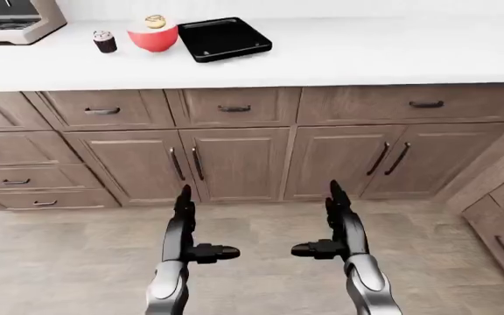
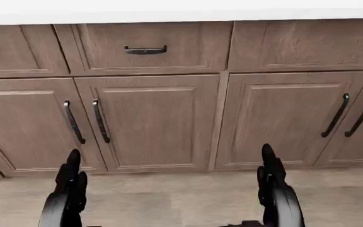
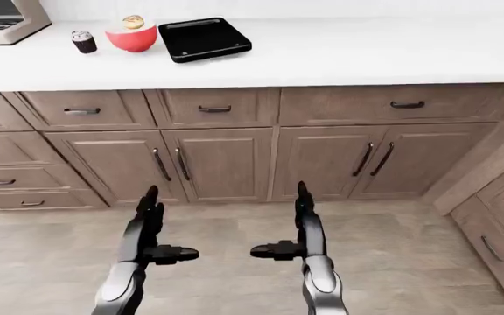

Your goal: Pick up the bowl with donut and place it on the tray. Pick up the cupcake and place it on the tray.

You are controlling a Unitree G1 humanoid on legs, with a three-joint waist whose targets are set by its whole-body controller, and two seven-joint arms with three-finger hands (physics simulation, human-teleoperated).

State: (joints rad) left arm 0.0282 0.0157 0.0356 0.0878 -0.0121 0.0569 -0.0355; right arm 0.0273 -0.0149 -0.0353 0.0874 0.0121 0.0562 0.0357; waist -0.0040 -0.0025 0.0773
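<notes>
White countertop (image 1: 366, 52) runs across the top of the left-eye view, carrying the task's items at its upper left: a red bowl (image 1: 153, 38) with a donut (image 1: 155, 21) resting in it, a dark-wrapped cupcake (image 1: 104, 41) standing just beside the bowl on the left and apart from it, and a black tray (image 1: 223, 39) sitting just right of the bowl. A silver appliance (image 1: 11, 20) is cut off at the top-left corner of the same view. Below the counter, brown wood-grain cabinets (image 1: 234, 161) with dark bar handles fill the middle of the view, drawers above and doors beneath, with a drawer stack at the left and another cabinet run angling in at the right edge. Pale plank floor (image 1: 261, 230) spreads beneath. Both robot hands hover low over the floor, well apart from the counter and its items: the left hand (image 1: 187, 230) and the right hand (image 1: 334, 226) each point their fingers up toward the cabinets with the thumb sticking inward toward the other hand, fingers spread and gripping nothing. The head view looks lower, showing the counter's edge, cabinet drawers and doors, the floor and the two hands' dark fingers.
</notes>
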